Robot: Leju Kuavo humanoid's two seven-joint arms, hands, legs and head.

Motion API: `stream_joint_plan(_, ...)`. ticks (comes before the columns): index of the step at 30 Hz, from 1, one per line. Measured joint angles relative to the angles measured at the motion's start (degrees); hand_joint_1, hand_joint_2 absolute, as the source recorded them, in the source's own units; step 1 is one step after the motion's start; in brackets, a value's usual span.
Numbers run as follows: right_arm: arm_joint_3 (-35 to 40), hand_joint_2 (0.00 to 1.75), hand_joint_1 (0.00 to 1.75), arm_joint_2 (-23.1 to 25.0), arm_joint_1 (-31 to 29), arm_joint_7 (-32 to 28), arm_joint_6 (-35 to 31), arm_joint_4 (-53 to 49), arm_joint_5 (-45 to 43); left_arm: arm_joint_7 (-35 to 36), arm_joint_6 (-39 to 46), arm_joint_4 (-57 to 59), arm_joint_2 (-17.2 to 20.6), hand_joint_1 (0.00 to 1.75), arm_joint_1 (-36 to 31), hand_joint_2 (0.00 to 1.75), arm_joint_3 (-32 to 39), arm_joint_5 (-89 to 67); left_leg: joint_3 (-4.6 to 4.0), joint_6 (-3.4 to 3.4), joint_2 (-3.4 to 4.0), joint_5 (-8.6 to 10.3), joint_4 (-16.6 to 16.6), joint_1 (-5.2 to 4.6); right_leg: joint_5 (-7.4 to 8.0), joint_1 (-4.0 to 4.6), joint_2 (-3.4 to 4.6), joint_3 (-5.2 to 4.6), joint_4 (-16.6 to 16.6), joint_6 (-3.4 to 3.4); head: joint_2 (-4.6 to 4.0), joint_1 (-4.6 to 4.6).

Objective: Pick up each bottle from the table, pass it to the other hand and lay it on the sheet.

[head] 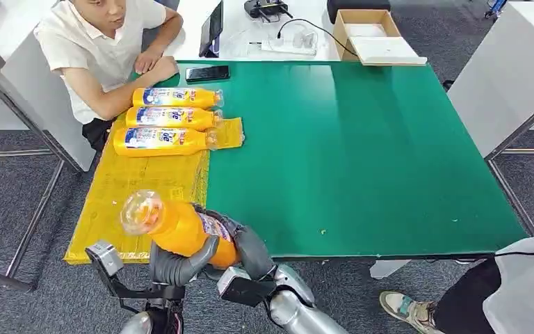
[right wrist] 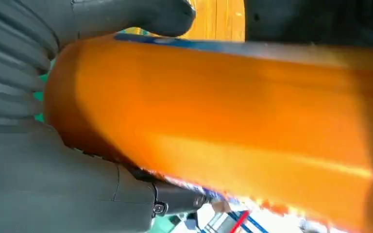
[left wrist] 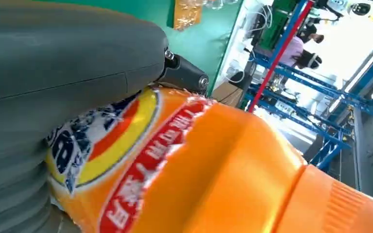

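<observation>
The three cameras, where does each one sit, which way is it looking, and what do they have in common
Head view: high on the robot, looking forward and down at the green table, yellow sheet and three laid bottles; both arms enter from below, left hand and right hand gripping the orange bottle.
Left wrist view: close behind the left hand, looking along the orange bottle toward blue racks.
Right wrist view: close behind the right hand, against the bottle's side.
Shared: all three show the orange bottle.
</observation>
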Motion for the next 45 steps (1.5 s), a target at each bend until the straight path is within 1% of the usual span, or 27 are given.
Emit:
stream_joint_plan(6, 0.0, 0.0, 0.0, 0.1, 3.7, 0.4, 0.7, -4.0, -3.7, 0.6, -2.3, 0.1, 0.5, 1.75, -0.6, 1.75, 0.7, -0.2, -0.06, -0.01, 0.01, -0.01, 0.0, 0.0, -0.01, 0.0, 0.0, -0.07, 0.0, 0.0, -0.02, 0.0)
stream_joint_plan(12, -1.0, 0.0, 0.0, 0.2, 5.5, -0.6, 0.9, -5.4, -6.1, 2.6, -3.2, 0.2, 0.7, 1.75, -1.7, 1.75, 2.6, 0.1, -0.05, 0.0, 0.01, 0.0, 0.0, 0.0, 0.0, 0.0, 0.0, -0.04, 0.0, -0.01, -0.02, -0.02)
stream_joint_plan(14, -1.5, 0.0, 0.0, 0.3, 6.6, -0.2, 1.5, -6.2, -6.9, 2.2, 0.7, 0.5, 0.9, 1.75, -2.0, 1.75, 3.2, -4.6, -0.05, 0.0, 0.0, 0.0, 0.0, 0.0, 0.0, 0.0, 0.0, -0.03, 0.0, -0.01, 0.0, 0.0)
stream_joint_plan(17, -2.5, 0.0, 0.0, -0.1, 9.2, 0.1, 2.0, -8.7, -7.3, -0.1, 10.5, 0.7, 1.4, 1.75, -2.7, 1.75, 4.7, -16.5, -0.06, 0.0, 0.0, 0.0, 0.0, 0.0, 0.0, 0.0, -0.01, -0.04, 0.0, -0.01, 0.0, -0.02)
stream_joint_plan(18, -3.0, 0.0, 0.0, -0.4, 10.0, 0.1, 1.7, -9.9, -7.1, -0.7, 13.9, 0.9, 1.7, 1.75, -3.0, 1.75, 5.4, -20.6, -0.07, 0.0, -0.01, 0.0, 0.0, 0.01, 0.0, 0.0, -0.01, -0.05, 0.0, -0.01, 0.0, -0.02)
stream_joint_plan(20, -4.4, 0.0, 0.0, -1.1, 11.7, 0.0, -1.1, -12.6, -5.4, -1.9, 20.5, 1.3, 2.5, 1.75, -3.4, 1.75, 7.2, -31.1, -0.08, -0.01, -0.04, 0.0, 0.0, 0.01, -0.01, 0.01, -0.01, -0.05, 0.0, -0.01, 0.0, 0.0)
stream_joint_plan(21, -5.2, 0.0, 0.0, -1.4, 12.3, -0.1, -2.3, -13.9, -4.9, -2.3, 22.5, 1.5, 2.9, 1.75, -3.6, 1.75, 8.2, -35.0, -0.08, 0.0, -0.04, 0.0, 0.0, 0.01, -0.01, 0.0, -0.01, -0.05, 0.0, -0.01, 0.0, -0.02)
stream_joint_plan(24, -6.9, 0.0, 0.0, -2.1, 13.5, -0.1, -3.5, -16.5, -4.3, -2.3, 24.2, 2.0, 3.6, 1.75, -4.0, 1.75, 10.1, -38.8, -0.08, 0.0, -0.02, 0.0, 0.0, 0.01, -0.01, -0.01, -0.01, -0.05, 0.0, -0.01, 0.0, 0.0)
stream_joint_plan(25, -7.4, 0.0, 0.0, -2.2, 13.9, -0.6, -4.9, -17.2, -3.5, -1.7, 25.6, 2.1, 3.7, 1.75, -4.1, 1.75, 10.4, -42.2, -0.08, 0.0, -0.02, 0.0, 0.0, 0.0, -0.01, -0.01, 0.0, -0.05, 0.0, -0.01, -0.02, 0.0)
stream_joint_plan(27, -9.1, 0.0, 0.0, -2.2, 14.7, -1.8, -9.8, -18.9, -1.9, 0.4, 27.9, 2.4, 4.3, 1.75, -4.4, 1.75, 11.2, -51.6, -0.08, 0.0, -0.06, 0.0, 0.0, -0.01, -0.01, -0.01, -0.01, -0.04, 0.0, -0.01, 0.0, 0.0)
stream_joint_plan(29, -11.4, 0.0, 0.0, -2.2, 15.3, -3.1, -14.1, -20.8, -1.5, 2.9, 27.3, 3.3, 5.2, 1.75, -5.4, 1.75, 12.2, -57.5, -0.07, 0.0, -0.06, 0.01, 0.0, -0.01, 0.0, -0.01, -0.01, -0.02, 0.0, -0.01, 0.0, 0.02)
stream_joint_plan(30, -12.6, 0.0, 0.0, -2.1, 15.5, -3.3, -14.9, -21.8, -2.1, 3.5, 26.9, 3.6, 5.5, 1.75, -5.8, 1.75, 12.5, -58.5, -0.06, 0.0, -0.04, 0.01, 0.0, -0.01, 0.0, -0.01, -0.01, -0.02, 0.0, -0.01, 0.0, 0.0)
stream_joint_plan(34, -15.9, 0.0, 0.0, -1.9, 16.5, -4.2, -14.9, -24.5, -5.2, 5.0, 25.5, 4.8, 6.8, 1.75, -7.3, 1.75, 13.3, -61.2, -0.03, 0.0, -0.02, 0.01, 0.0, 0.0, 0.01, -0.01, -0.01, -0.02, 0.0, -0.01, 0.0, 0.0)
stream_joint_plan(37, -19.0, 0.0, 0.0, -0.5, 16.9, -4.3, -15.5, -25.8, -10.2, 9.7, 23.4, 6.8, 8.3, 1.75, -9.0, 1.75, 13.3, -68.3, -0.04, -0.01, -0.04, 0.02, 0.0, 0.01, 0.01, 0.01, -0.01, -0.03, 0.0, -0.01, 0.0, 0.0)
stream_joint_plan(39, -20.9, 0.0, 0.0, 0.4, 16.8, -3.8, -14.9, -25.8, -12.4, 14.4, 24.4, 10.6, 9.4, 1.75, -11.5, 1.75, 13.3, -81.1, -0.04, -0.02, -0.04, 0.02, 0.0, 0.02, 0.01, 0.01, -0.01, -0.03, 0.0, -0.01, -0.02, 0.0)
stream_joint_plan(40, -21.2, 0.0, 0.0, 0.8, 16.7, -3.6, -14.1, -25.7, -13.3, 17.2, 25.8, 14.1, 9.9, 1.75, -13.5, 1.75, 13.3, -89.9, -0.04, -0.05, -0.05, 0.05, 0.0, 0.02, 0.01, 0.01, -0.01, -0.02, 0.0, -0.01, 0.0, 0.0)
stream_joint_plan(42, -21.3, 0.0, 0.0, 1.7, 16.4, -3.9, -13.0, -25.1, -14.0, 19.2, 27.9, 20.9, 10.5, 1.75, -16.8, 1.75, 13.4, -99.8, -0.03, -0.06, -0.03, 0.06, 0.0, 0.02, 0.02, 0.0, 0.0, -0.01, 0.1, -0.02, 0.0, 0.0)
stream_joint_plan(45, -21.5, 0.0, 0.0, 2.6, 16.3, -4.1, -12.9, -24.3, -14.4, 19.5, 29.1, 26.4, 10.7, 1.75, -19.2, 1.75, 13.4, -99.5, -0.02, -0.06, -0.01, 0.07, 0.0, 0.02, 0.02, 0.0, 0.0, -0.01, 0.1, -0.03, 0.0, 0.02)
